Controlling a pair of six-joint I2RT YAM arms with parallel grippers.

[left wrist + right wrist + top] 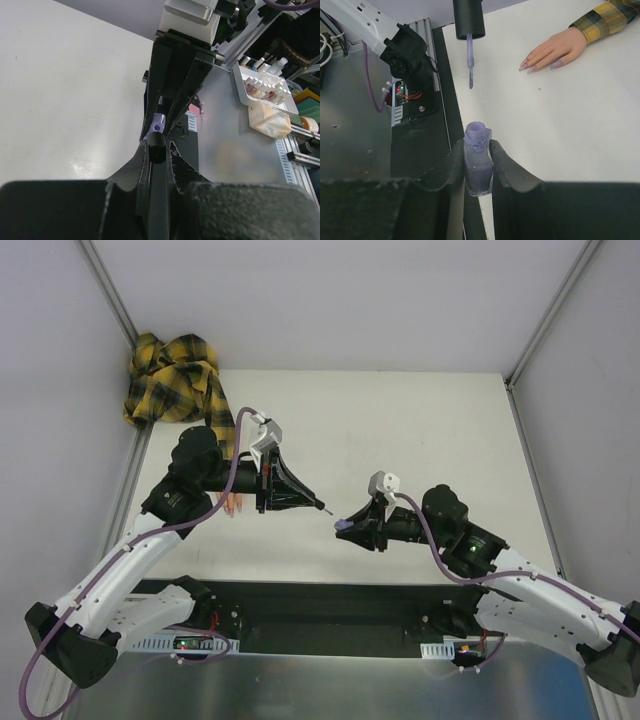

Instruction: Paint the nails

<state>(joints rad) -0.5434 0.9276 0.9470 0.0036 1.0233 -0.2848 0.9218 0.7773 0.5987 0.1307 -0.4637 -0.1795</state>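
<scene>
Now left gripper [159,148] clamps the black-capped lilac brush [469,52], right gripper [478,150] the open purple glass bottle [478,172]; polish may drip en route to the pink nails [526,66].

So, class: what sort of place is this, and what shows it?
Probably a robotics lab bench: a white table boxed in by plain panels, a fake hand for practice, and a tray of small bottles nearby.

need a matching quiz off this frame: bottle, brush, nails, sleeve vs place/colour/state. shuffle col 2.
1 bottle
2 brush
3 nails
4 sleeve

A yellow-black plaid
B held in left fingers, out of the bottle
C held in right fingers, uncapped
D tipping the hand lying on the table

Pairs: 1-C, 2-B, 3-D, 4-A
</scene>
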